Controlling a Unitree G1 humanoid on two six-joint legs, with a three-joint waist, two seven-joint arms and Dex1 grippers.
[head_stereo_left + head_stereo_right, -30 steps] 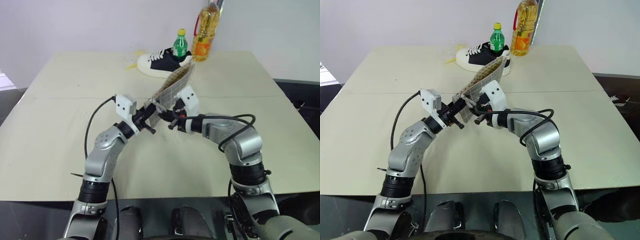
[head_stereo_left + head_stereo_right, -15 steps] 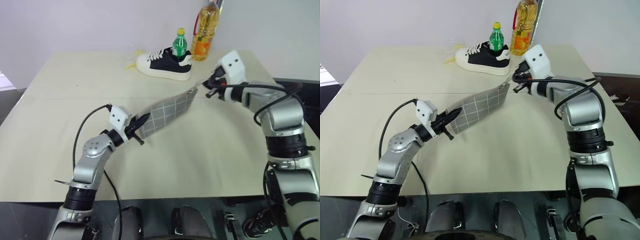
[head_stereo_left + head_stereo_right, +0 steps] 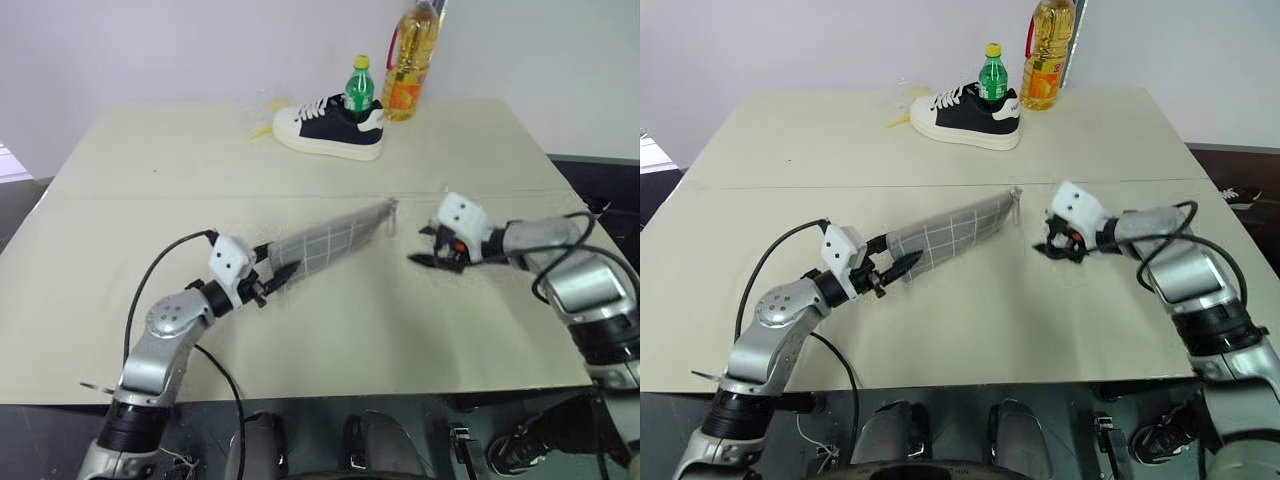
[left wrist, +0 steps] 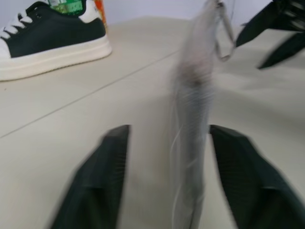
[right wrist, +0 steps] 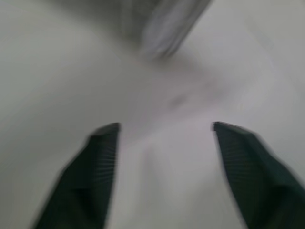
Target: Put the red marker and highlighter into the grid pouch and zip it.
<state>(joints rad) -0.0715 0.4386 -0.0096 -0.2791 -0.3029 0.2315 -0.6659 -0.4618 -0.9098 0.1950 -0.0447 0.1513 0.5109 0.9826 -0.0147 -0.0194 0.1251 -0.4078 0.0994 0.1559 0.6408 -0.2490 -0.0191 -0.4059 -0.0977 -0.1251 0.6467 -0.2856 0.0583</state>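
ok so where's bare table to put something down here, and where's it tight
Free: the wide table stretch on the robot's left of the shoe; the near strip in front of the grid pouch; the far right corner beside the oil bottle. Crowded: the middle, between the left gripper, pouch and right gripper, and the back cluster with the green bottle.

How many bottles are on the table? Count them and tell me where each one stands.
2. The green bottle stands upright inside the black-and-white shoe at the table's far edge. The oil bottle stands just right of the shoe. None seems hidden.
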